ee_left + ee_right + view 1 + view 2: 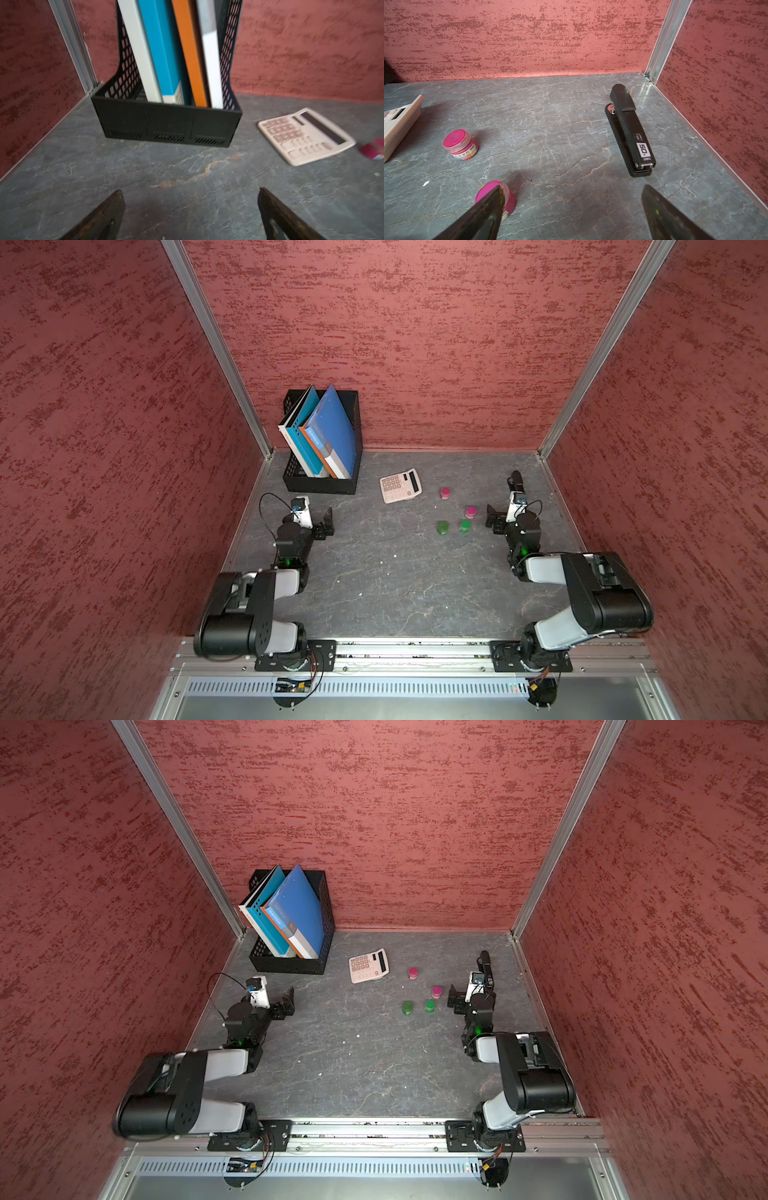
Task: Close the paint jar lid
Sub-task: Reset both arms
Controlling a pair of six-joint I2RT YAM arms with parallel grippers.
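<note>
Stage: approach not yet begun, by judgement. No paint pot is touched and no lid is held.

Counter (374,593) carries a black file rack (324,485) directly ahead of the left gripper (326,524), whose jaws stand wide apart over bare surface with nothing between them. The right gripper (573,189) is likewise spread and empty. A stapler (629,133) lies ahead of it toward the side wall, and a calculator (400,486) lies further off on its inner side.

Task items: four small round pots sit close on the right gripper's inner side, well apart from the left gripper.
- The near pink pot (485,190) is just beside the inner jaw and partly hidden by it.
- The far pink pot (460,145) stands further ahead, near the calculator.
- The dark green pot (443,527) and the light green pot (464,526) sit side by side, inward of the right gripper.

Both pink pots are squat and upright, with pink tops and a printed band low on the wall. Whether any top is a seated lid, a loose lid or open paint cannot be told.

Next move, as judged: establish which piece is the loose lid, then swing the right gripper inward and down for a centred grip on that small rim.
</note>
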